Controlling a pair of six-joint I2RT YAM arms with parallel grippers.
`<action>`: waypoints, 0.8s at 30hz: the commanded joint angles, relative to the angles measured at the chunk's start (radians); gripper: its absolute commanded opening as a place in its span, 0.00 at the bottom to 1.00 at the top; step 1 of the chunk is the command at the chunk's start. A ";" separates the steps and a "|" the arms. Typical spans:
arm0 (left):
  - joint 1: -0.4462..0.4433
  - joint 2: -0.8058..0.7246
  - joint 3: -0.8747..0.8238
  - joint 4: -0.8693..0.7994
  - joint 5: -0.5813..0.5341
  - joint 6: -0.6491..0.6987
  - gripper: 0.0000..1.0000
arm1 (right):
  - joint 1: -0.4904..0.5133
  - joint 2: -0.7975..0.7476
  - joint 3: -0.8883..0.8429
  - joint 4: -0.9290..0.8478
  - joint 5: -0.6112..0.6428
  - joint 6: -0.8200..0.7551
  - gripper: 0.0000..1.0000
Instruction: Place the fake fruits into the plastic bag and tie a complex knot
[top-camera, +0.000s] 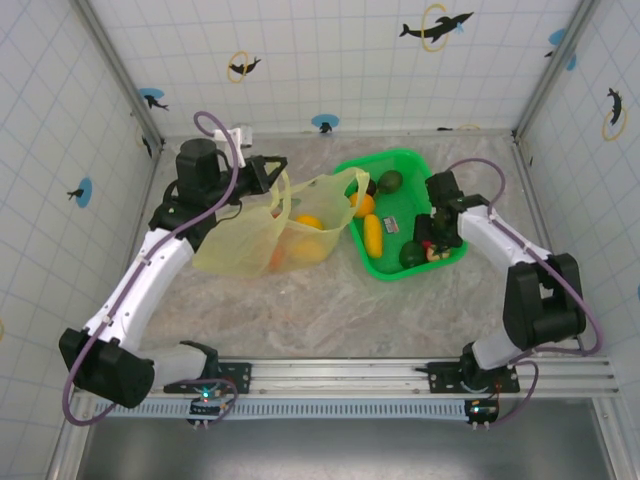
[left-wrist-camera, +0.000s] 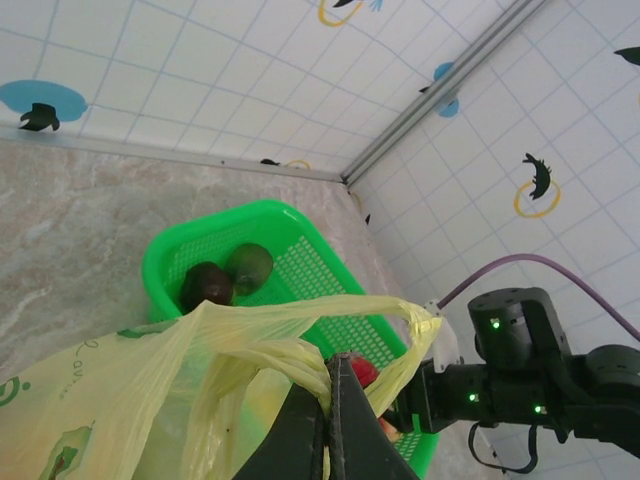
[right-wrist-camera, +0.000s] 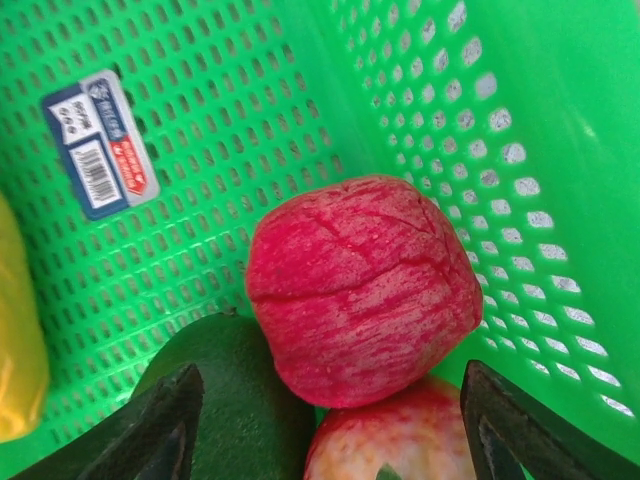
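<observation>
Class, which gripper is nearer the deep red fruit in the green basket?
Right. The right gripper hangs just over the deep red fruit, jaws open either side of it. The left gripper is outside the basket, jaws shut on the plastic bag.

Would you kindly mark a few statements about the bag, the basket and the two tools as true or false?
1. The left tool is shut on the plastic bag. True.
2. The green basket is empty. False: it holds several fruits.
3. The right tool stands open over a red fruit. True.
4. The plastic bag holds nothing. False: an orange fruit shows through it.
</observation>
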 joint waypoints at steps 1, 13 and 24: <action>-0.010 -0.023 -0.009 0.024 -0.010 0.036 0.00 | 0.011 0.044 0.045 0.006 0.070 -0.015 0.72; -0.014 -0.016 -0.005 0.024 -0.009 0.038 0.00 | 0.009 0.197 0.054 0.108 0.016 0.013 0.71; -0.013 -0.016 -0.003 0.016 -0.016 0.041 0.00 | -0.015 0.204 0.076 0.174 -0.022 0.021 0.61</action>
